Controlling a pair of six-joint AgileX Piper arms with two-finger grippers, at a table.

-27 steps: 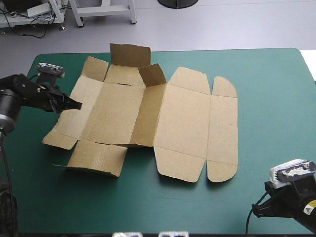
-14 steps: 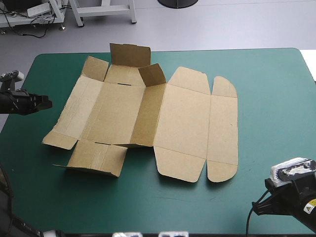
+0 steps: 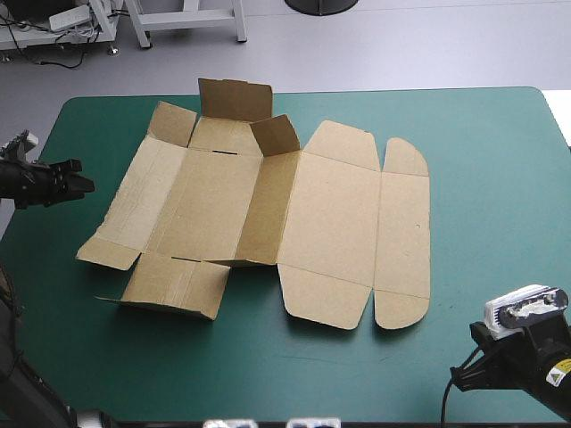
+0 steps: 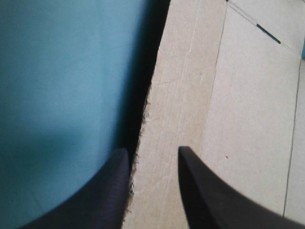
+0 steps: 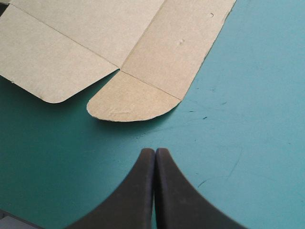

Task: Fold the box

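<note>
The brown box (image 3: 330, 214) lies opened out on the teal-green cover, mostly flat, with a back wall (image 3: 234, 98) and a small flap (image 3: 277, 134) raised at its far side. My left gripper (image 3: 83, 185) hovers at the table's left edge, apart from the box's left flap (image 3: 134, 192). In the left wrist view its fingers (image 4: 150, 155) stand open, the flap's rough edge (image 4: 162, 119) ahead of them. My right gripper (image 5: 155, 151) is shut on nothing near the front right corner (image 3: 468, 373), short of the rounded lid flap (image 5: 131, 102).
Bare teal-green cover (image 3: 500, 178) stretches to the right of the box and along the near edge (image 3: 268, 374). A middle wall of the box (image 3: 268, 209) stands slightly tilted up. The table's left edge is close behind the left gripper.
The left gripper was at the box's left flap earlier and has drawn back leftward to the table's edge. The box and the right arm have hardly moved.
</note>
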